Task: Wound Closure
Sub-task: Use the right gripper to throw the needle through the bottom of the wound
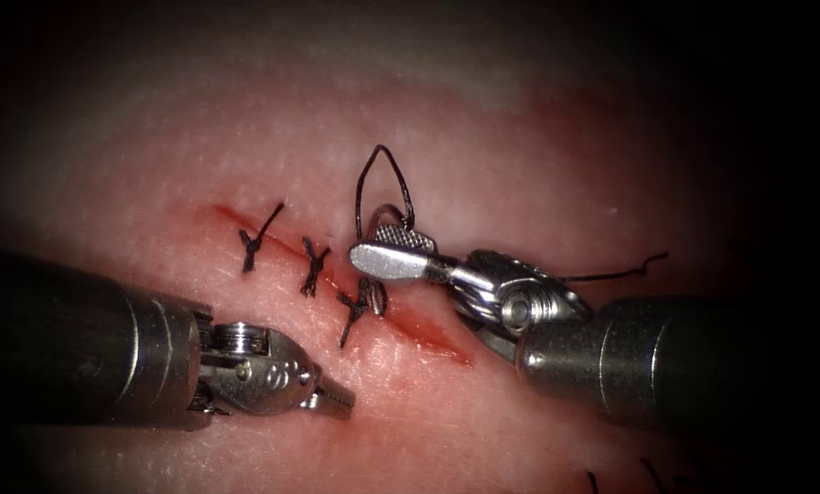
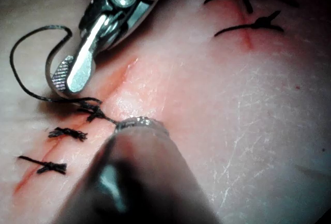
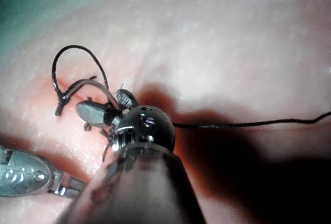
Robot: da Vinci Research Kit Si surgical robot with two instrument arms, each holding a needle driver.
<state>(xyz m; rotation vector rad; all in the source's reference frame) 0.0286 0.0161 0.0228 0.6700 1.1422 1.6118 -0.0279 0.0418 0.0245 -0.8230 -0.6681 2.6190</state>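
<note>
**Needle at the third stitch**

Needle (image 1: 384, 212): curved, in your right tool's (image 1: 393, 249) parted jaws, right of the cut (image 1: 410, 320). Thread (image 1: 383, 174): looped above, trailing right. Left tool (image 1: 337, 400): closed, empty, left of cut on tissue (image 1: 199, 155).

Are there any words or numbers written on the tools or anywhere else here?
No words or numbers can be read.
Left tool: its wrist has small round marks, too blurred to read as characters.
Right tool, needle, thread and tissue: no writing.
</note>
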